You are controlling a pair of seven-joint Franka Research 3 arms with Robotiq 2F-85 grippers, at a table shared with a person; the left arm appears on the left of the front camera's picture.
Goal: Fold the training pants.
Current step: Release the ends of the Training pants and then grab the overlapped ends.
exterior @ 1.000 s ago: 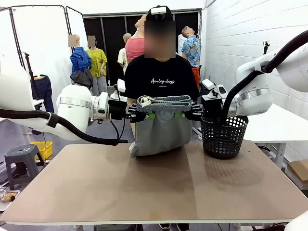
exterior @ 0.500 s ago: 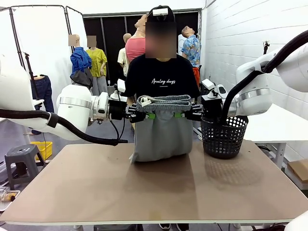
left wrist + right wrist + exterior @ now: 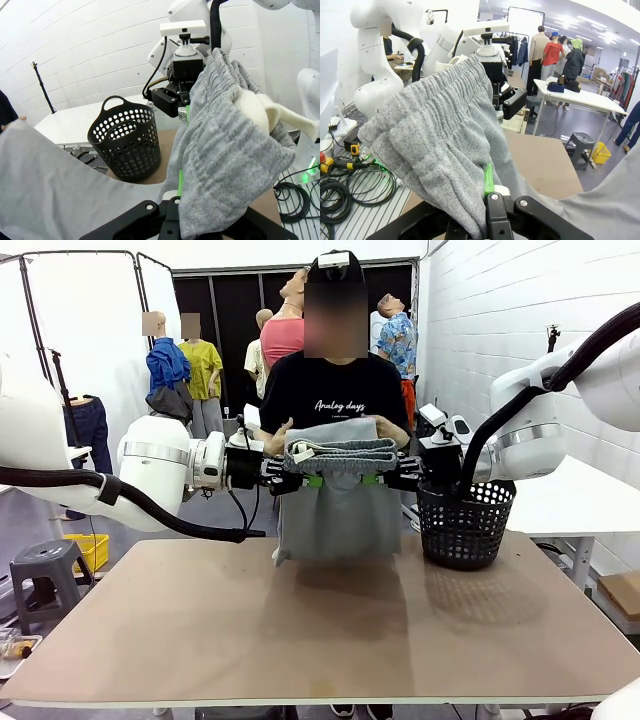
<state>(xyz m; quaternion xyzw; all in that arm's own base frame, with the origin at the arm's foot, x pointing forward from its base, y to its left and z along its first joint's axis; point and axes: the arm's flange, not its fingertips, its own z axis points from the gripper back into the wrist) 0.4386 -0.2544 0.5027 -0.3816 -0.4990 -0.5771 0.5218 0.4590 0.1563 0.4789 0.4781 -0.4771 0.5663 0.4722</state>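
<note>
1. Centrally, the training pants (image 3: 335, 510) hang in the air over the tabletop's (image 3: 320, 630) 12 o'clock edge. The gathered waistband (image 3: 342, 452) is stretched level on top and the light grey fabric drops in a fold below it. Whether the bottom of the fold touches the tabletop cannot be told.
2. The left gripper (image 3: 310, 480) has its fingers clamped on the waistband at its 9 o'clock end. In the left wrist view the grey cloth (image 3: 225, 150) drapes over those fingers (image 3: 172, 220), with a strip of green pad showing beside it.
3. The right gripper (image 3: 374, 478) has its fingers pinched on the waistband at its 3 o'clock end. The right wrist view shows the ribbed elastic (image 3: 440, 135) bunched over the fingers (image 3: 490, 200).
4. Behind the waistband, at 12 o'clock, the person's right hand (image 3: 278, 437) and the person's left hand (image 3: 393, 430) hold another grey layer of the pants raised just above it.
5. A black mesh basket (image 3: 465, 525) stands on the tabletop at 2 o'clock, just beside the right arm's wrist and apart from the pants.
</note>
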